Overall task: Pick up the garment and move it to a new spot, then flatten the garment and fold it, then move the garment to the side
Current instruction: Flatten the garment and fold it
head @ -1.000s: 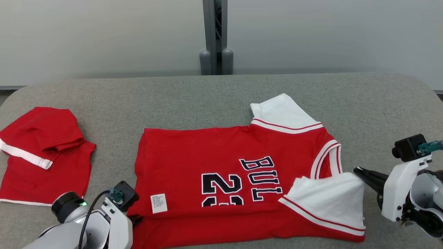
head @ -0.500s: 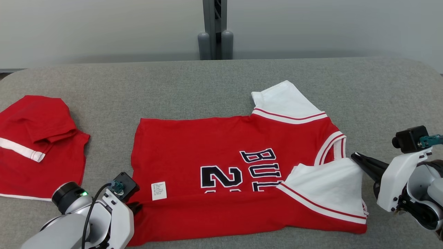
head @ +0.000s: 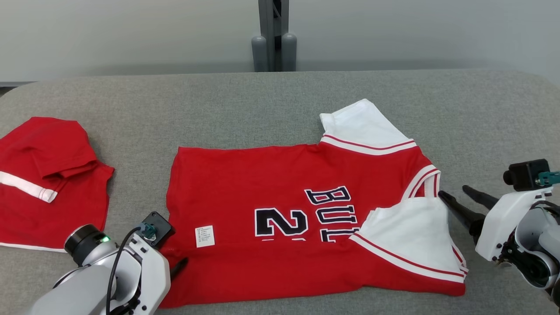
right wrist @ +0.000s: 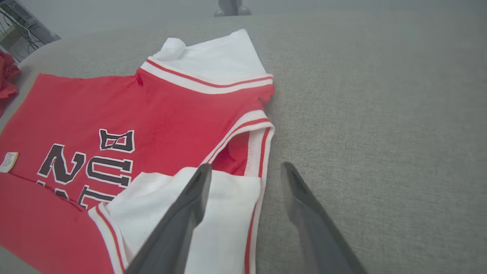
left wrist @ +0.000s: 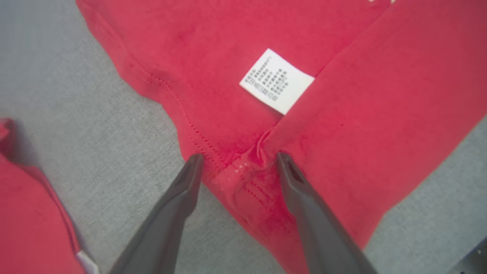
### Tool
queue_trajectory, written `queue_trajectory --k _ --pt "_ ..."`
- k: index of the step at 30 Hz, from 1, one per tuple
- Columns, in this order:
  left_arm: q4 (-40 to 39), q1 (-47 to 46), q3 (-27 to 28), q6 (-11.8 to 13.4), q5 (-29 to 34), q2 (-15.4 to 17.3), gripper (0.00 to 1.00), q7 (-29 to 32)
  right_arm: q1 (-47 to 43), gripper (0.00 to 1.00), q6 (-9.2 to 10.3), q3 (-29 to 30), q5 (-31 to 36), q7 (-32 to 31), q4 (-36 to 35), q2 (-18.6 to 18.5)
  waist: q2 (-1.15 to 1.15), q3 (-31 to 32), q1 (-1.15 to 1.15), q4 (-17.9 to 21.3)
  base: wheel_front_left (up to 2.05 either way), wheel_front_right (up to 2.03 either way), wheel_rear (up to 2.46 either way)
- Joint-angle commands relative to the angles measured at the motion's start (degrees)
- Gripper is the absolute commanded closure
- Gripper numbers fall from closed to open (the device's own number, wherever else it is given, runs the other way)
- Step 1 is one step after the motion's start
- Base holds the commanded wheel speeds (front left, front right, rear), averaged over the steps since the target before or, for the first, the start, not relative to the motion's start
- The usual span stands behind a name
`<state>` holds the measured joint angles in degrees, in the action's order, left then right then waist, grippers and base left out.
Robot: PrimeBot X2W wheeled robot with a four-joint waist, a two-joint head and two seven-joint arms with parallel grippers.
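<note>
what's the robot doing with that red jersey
A two-armed robot is folding a red jersey laid out on a grey padded surface. The jersey's near edge is already folded up over its front, hiding the lower part of the lettering. The left gripper is open, straddling the fold's left corner, and the right gripper is open beside the white sleeve. Neither holds any cloth. A second red garment lies off to the robot's left.
</note>
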<state>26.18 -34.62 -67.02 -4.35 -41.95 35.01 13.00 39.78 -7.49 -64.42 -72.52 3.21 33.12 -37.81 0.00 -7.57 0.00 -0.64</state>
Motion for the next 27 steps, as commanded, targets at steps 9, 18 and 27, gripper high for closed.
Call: queue_trajectory --k 9,18,27 --pt "0.8 1.5 4.0 5.4 -1.7 -1.3 0.00 -7.3 -0.7 0.00 -0.01 1.1 0.5 8.3 3.8 0.5 0.00 3.9 0.00 -0.1 0.00 0.00 0.00" --pt "0.9 7.1 13.0 13.2 -5.5 -4.4 0.00 -25.2 -5.6 0.00 -0.01 18.2 15.4 12.0 5.6 3.5 0.00 7.3 0.00 0.1 0.00 0.00 0.00" --pt "-7.7 18.3 29.9 19.9 6.6 -10.2 0.00 -28.2 -26.8 0.00 0.00 52.8 45.3 11.9 -9.8 17.5 0.00 8.1 0.00 -0.1 0.00 0.00 0.00"
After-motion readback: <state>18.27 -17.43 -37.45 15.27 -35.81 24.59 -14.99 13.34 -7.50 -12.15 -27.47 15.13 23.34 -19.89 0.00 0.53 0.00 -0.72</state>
